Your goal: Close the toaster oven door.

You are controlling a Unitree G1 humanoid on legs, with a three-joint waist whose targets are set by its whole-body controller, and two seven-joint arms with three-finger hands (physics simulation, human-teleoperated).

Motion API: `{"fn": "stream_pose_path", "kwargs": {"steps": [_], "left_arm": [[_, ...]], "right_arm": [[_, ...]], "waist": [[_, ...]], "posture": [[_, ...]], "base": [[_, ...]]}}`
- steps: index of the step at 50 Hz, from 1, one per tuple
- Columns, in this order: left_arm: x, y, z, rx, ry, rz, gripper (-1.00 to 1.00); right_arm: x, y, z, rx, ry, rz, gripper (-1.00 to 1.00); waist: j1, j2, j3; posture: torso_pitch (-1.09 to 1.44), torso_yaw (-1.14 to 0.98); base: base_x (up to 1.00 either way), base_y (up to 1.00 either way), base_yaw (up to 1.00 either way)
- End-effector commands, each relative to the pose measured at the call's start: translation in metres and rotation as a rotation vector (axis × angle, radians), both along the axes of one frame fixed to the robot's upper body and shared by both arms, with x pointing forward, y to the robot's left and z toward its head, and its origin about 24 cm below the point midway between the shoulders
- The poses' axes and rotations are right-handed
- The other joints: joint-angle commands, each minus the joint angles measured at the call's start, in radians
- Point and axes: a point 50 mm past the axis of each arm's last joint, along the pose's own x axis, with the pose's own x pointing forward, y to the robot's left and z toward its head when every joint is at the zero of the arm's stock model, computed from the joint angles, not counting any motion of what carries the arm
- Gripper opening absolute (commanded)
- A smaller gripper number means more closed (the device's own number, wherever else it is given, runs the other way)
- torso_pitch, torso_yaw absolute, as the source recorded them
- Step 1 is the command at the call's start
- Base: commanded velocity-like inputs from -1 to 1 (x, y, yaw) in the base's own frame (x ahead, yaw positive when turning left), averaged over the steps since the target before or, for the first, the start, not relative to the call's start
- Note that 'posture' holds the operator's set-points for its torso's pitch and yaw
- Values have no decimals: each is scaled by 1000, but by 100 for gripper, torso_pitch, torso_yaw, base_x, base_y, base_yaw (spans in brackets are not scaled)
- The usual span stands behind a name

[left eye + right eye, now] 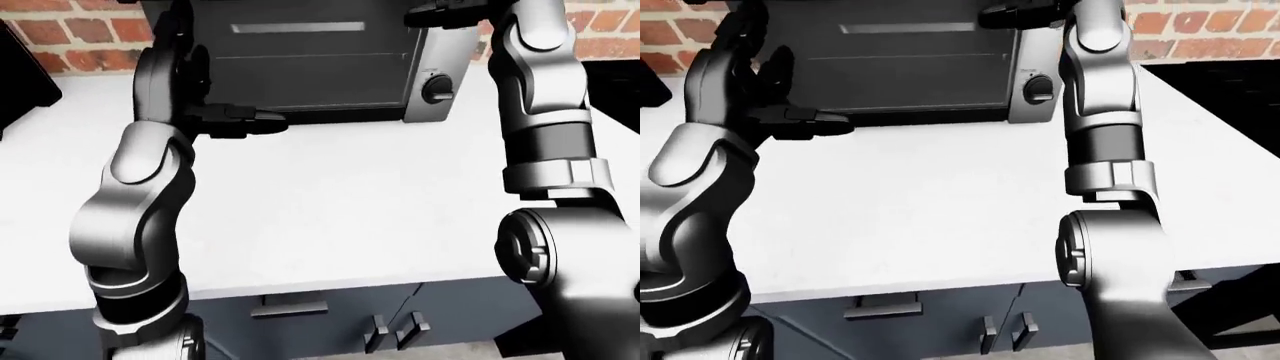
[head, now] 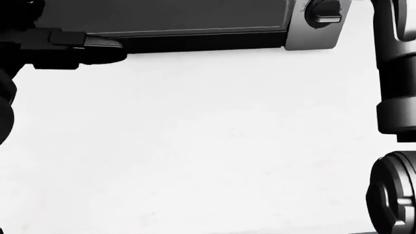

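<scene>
**Q:** Starting at the left, what is your left hand doing?

**A:** I am holding my left hand up at the toaster oven's lower left corner, fingers spread and gripping nothing. One fingertip is pointing right along the dark bottom edge of the door; whether it is actually touching, I cannot tell.

**Q:** And the oven itself?

**A:** The toaster oven is sitting at the top of the eye views on the white counter, against the brick wall. Its glass door is filling most of the face, with a pale bar handle near its top and a knob on the silver panel to the right. The door is looking nearly upright to me, though I cannot be sure it is fully seated.

**Q:** How are you expecting the door to handle?

**A:** I am judging it stiff, light and hinged along the bottom, so it should swing rather than need lifting. The glass is probably slick and best not struck, so I am favouring a flat push near the handle or the metal frame.

**Q:** And your right hand?

**A:** I am reaching my right hand to the oven's top right corner. It is cut off by the frame edge, so I cannot tell whether its fingers are open or closed.
</scene>
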Motion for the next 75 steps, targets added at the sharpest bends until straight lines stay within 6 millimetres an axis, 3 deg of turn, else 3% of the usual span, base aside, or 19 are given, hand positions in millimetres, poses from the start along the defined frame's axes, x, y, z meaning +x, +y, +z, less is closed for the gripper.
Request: {"fn": "stream_pose_path", "kwargs": {"steps": [1,31,73,75], "left_arm": [[-5,0,17,8,-86,-1,100],[16,-7,29,52,-58,-56,100],[47,-21,42,103,-4,-132,100],[56,-25,52,118,-6,-149,100]], "right_arm": [[-10,1,22,-3,-86,8,100],[-16,-14,2,18,-53,-52,100],[-17,-19,-2,22,-43,-73,100],[-16,-18,-1,21,-43,-71,100]], "waist": [[1,2,-29],[7,3,-32],[12,0,-36],[13,-1,-34]], "posture": [[0,0],[0,0],[0,0],[0,0]], "base": [[0,0,0],[0,0,0],[0,0,0],[0,0,0]]}}
